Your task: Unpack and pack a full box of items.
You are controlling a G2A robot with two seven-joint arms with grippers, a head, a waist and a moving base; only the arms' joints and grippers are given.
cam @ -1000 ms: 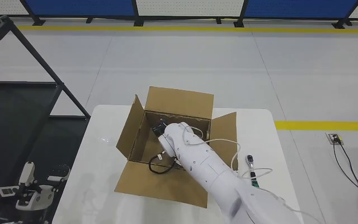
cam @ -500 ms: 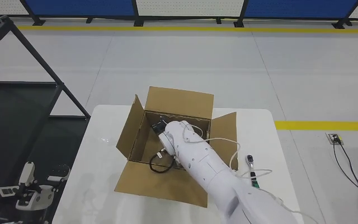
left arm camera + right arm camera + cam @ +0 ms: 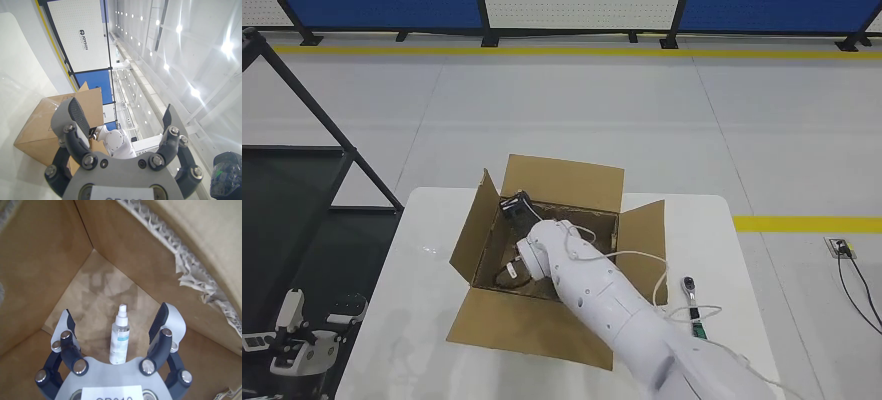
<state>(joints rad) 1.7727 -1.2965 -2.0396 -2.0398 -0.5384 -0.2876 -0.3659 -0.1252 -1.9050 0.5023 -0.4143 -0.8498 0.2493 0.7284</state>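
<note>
Top view: open cardboard box (image 3: 562, 180) sits about mid-table on the white table (image 3: 432, 260), all four flaps folded out. The right arm (image 3: 582, 280) comes in from the near right corner of the table and dips down inside the box, toward its far left corner. There's a ratchet wrench with a green and black handle lying on the table by the right edge, just beside the box's right flap.

Left wrist view: left gripper (image 3: 121, 105) is spread wide with nothing in it, tilted up toward the ceiling lights, off to one side of the box (image 3: 45, 121).

Right wrist view: right gripper (image 3: 115, 310) is spread wide too, hanging inside the box (image 3: 37, 256). A clear spray bottle (image 3: 120, 344) with a white pump head lies flat on the box floor, nozzle aimed toward a corner. It lines up between the fingers (image 3: 160, 321), but they're not touching it. One cardboard edge (image 3: 189, 262) is torn and ragged.
</note>
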